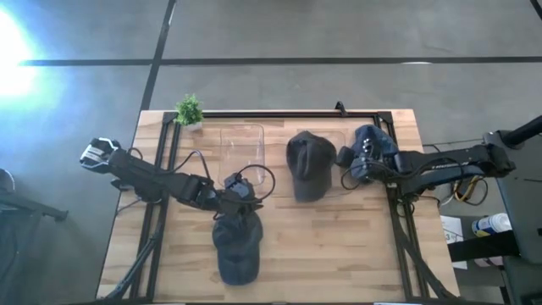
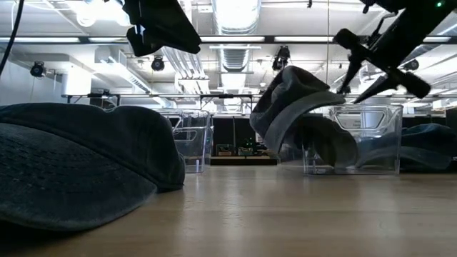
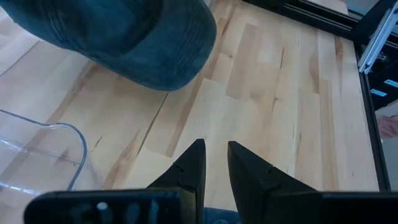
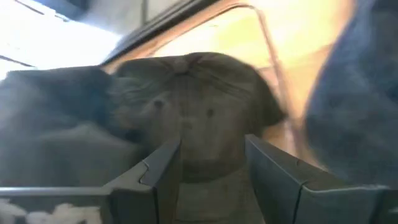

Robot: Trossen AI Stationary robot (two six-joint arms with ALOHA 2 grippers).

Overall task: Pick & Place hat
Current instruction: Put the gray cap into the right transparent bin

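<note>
While right gripper (image 1: pixel 347 159) hangs beside grey hat (image 1: pixel 309 165), jaws spread, gripping nothing, hat sits half across clear bin (image 1: pixel 339 140) edge: placement looks nearly done. Blue hat (image 1: pixel 235 246) on table near left gripper (image 1: pixel 240 188), jaws narrow, empty; probably next.

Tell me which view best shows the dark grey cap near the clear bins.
The high view: the dark grey fabric cap appears whole from above, lying partly over a clear plastic bin. The low view shows it side-on, tilted. The right wrist view has it close but blurred. Whether the cap in the left wrist view is this one is unclear.
</note>
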